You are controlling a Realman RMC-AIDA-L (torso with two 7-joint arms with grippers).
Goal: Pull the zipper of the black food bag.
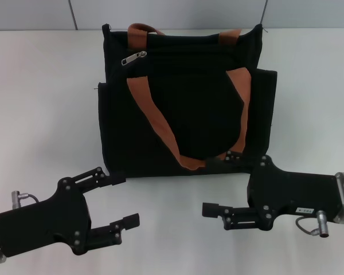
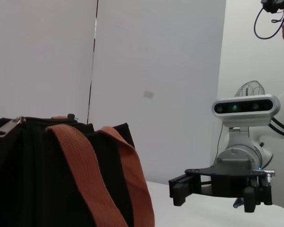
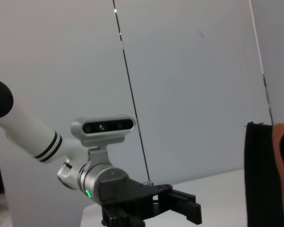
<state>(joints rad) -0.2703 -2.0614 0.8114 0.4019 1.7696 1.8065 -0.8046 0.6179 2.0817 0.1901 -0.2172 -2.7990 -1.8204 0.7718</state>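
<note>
We see the zipper (image 1: 134, 58) as a small silver pull tab lying at the far left end of the zip line, near the top left corner of the black food bag (image 1: 183, 109). The bag stands on the white table (image 1: 40, 114), well toward the far side, centred between our two arms. Its two orange-brown straps (image 1: 160, 123) hang down the near face and meet low near the bottom edge. In the left wrist view the pull tab (image 2: 7, 126) sits at the bag's top edge, beside a strap (image 2: 92, 182).

Our left gripper (image 1: 117, 200) hovers near the bag's near left corner, fingers spread wide and holding nothing. Our right gripper (image 1: 218, 213) hovers on the near right, just off the bag's bottom edge, pointing left; it grasps nothing, and its fingers are spread wide.
</note>
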